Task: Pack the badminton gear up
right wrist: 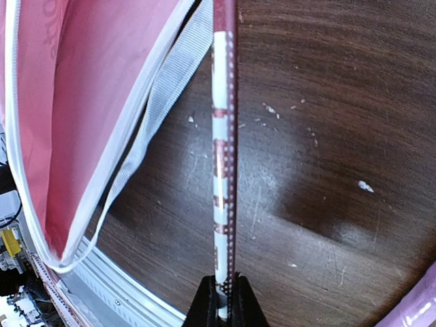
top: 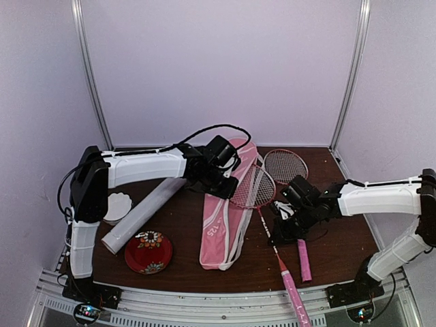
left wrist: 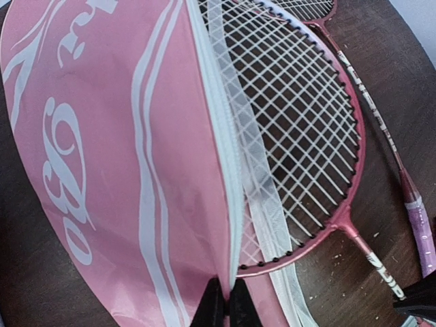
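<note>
The long pink bag [top: 219, 228] lies in the middle of the table. My left gripper [top: 228, 182] is shut on the zip edge of its upper flap [left wrist: 224, 296] and holds the flap up. One racquet's head [top: 253, 185] lies partly inside the opening [left wrist: 300, 136]. My right gripper [top: 280, 231] is shut on that racquet's shaft [right wrist: 223, 170]; its pink handle [top: 294, 294] sticks out over the front edge. The second racquet's head [top: 285, 165] lies behind, with its handle [top: 304, 260] to the right. The white tube [top: 139, 214] lies at the left. I cannot make out the shuttlecocks.
A white scalloped bowl [top: 117, 206] sits left of the tube. A red floral plate [top: 148, 252] sits at the front left. The bag's white strap [right wrist: 160, 102] trails onto the table. A metal rail [top: 204, 300] runs along the front edge.
</note>
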